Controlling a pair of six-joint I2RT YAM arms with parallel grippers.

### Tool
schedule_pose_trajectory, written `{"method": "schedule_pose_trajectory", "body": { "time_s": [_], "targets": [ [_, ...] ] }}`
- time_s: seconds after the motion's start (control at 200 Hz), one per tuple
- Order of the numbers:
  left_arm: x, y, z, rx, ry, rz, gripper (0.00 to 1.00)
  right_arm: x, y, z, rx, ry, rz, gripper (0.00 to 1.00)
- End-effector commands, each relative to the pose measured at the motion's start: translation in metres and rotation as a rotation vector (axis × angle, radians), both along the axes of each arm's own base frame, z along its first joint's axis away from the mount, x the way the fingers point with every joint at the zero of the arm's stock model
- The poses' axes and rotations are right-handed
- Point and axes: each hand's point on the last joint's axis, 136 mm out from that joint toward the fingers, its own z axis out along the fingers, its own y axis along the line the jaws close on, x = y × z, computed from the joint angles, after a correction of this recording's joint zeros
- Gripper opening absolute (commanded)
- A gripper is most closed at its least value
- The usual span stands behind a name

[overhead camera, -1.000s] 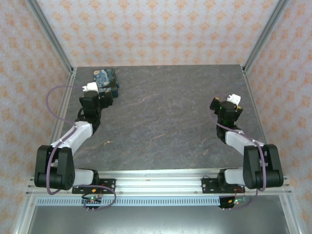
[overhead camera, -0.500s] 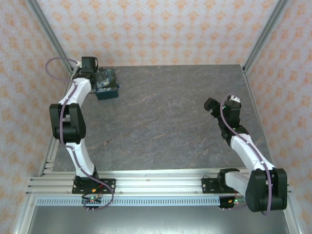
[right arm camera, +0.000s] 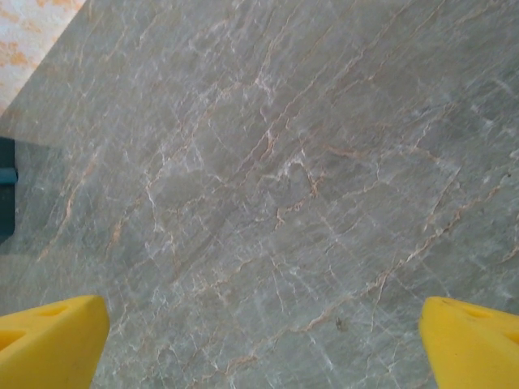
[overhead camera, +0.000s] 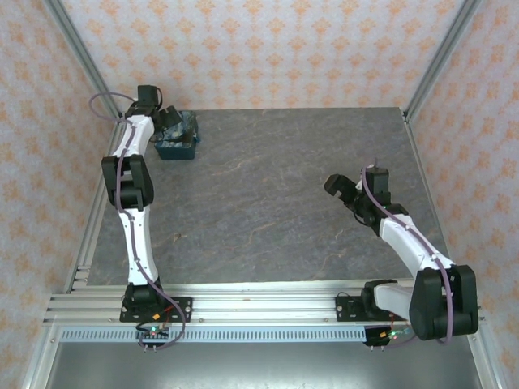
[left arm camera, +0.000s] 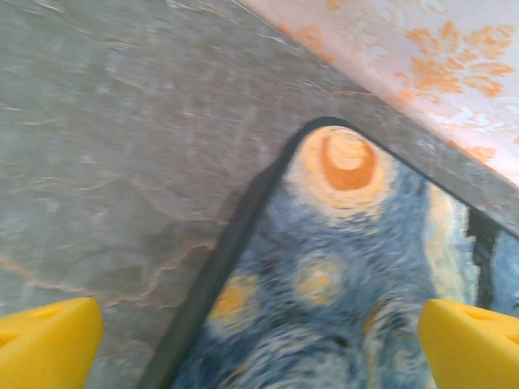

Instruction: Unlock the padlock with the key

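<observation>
left gripper (overhead camera: 168, 121) stretched farther out over the patterned box (overhead camera: 185, 144), right gripper (overhead camera: 334, 185) swung inward toward centre

— What is the worktop (overhead camera: 268, 186) showing?
— It is showing dull grey stone, with pale and rust-coloured veins running across it.
— And the case (overhead camera: 177, 138)?
— It is wearing blue swirls with yellow-orange discs, and a dark teal edge is framing it.
— The walls (overhead camera: 268, 49)?
— They are carrying orange floral motifs on cream. Both the left gripper (left arm camera: 259, 344) and right gripper (right arm camera: 259, 340) are showing yellow fingers (left arm camera: 49, 340).
</observation>
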Motion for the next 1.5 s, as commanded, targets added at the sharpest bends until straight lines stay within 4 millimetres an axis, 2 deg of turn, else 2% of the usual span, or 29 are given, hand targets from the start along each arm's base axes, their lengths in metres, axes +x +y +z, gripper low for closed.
{"method": "schedule_pose_trajectory", "body": {
  "time_s": [0.0,0.135,0.28,0.4,0.52,0.616,0.666,0.721,0.791,0.911,1.006,1.166,1.276,1.381,1.496],
  "targets": [
    [0.018,-0.041,0.001,-0.147,-0.047,-0.116,1.0,-0.004,0.004,0.008,0.0,0.011,0.012,0.98],
    [0.03,-0.104,0.015,-0.233,-0.082,-0.296,1.0,-0.008,0.005,0.006,-0.008,0.02,0.013,0.99],
    [0.016,-0.181,0.024,-0.3,-0.074,-0.508,1.0,-0.009,0.007,0.006,-0.006,0.027,0.001,0.99],
    [-0.012,-0.246,0.024,-0.352,-0.04,-0.666,1.0,-0.005,0.0,0.011,-0.024,0.018,-0.05,0.99],
    [-0.051,-0.312,0.022,-0.371,-0.008,-0.812,1.0,0.006,-0.001,0.023,-0.018,-0.008,-0.072,0.99],
    [-0.081,-0.351,0.025,-0.38,-0.018,-0.875,1.0,0.021,0.008,0.036,0.029,-0.052,-0.054,0.99],
    [-0.095,-0.363,0.027,-0.362,-0.028,-0.878,1.0,0.033,0.014,0.04,0.053,-0.059,-0.043,0.99],
    [-0.104,-0.365,0.033,-0.346,-0.053,-0.845,1.0,0.049,0.022,0.047,0.08,-0.067,-0.021,0.99],
    [-0.108,-0.352,0.038,-0.342,-0.097,-0.753,1.0,0.071,0.033,0.051,0.1,-0.053,0.018,0.99],
    [-0.099,-0.313,0.043,-0.322,-0.137,-0.569,1.0,0.11,0.046,0.051,0.125,-0.03,0.05,0.99],
    [-0.085,-0.295,0.038,-0.333,-0.121,-0.471,1.0,0.14,0.052,0.046,0.132,-0.013,0.058,0.96],
    [-0.059,-0.298,0.03,-0.349,-0.082,-0.441,1.0,0.185,0.062,0.021,0.137,0.055,0.071,0.92],
    [-0.045,-0.301,0.027,-0.364,-0.08,-0.423,1.0,0.206,0.07,0.004,0.141,0.089,0.076,0.91],
    [-0.038,-0.303,0.021,-0.372,-0.073,-0.413,1.0,0.217,0.085,-0.008,0.125,0.121,0.112,0.89],
    [-0.03,-0.302,0.02,-0.378,-0.071,-0.4,1.0,0.214,0.112,-0.008,0.116,0.132,0.183,0.86]
  ]
}}
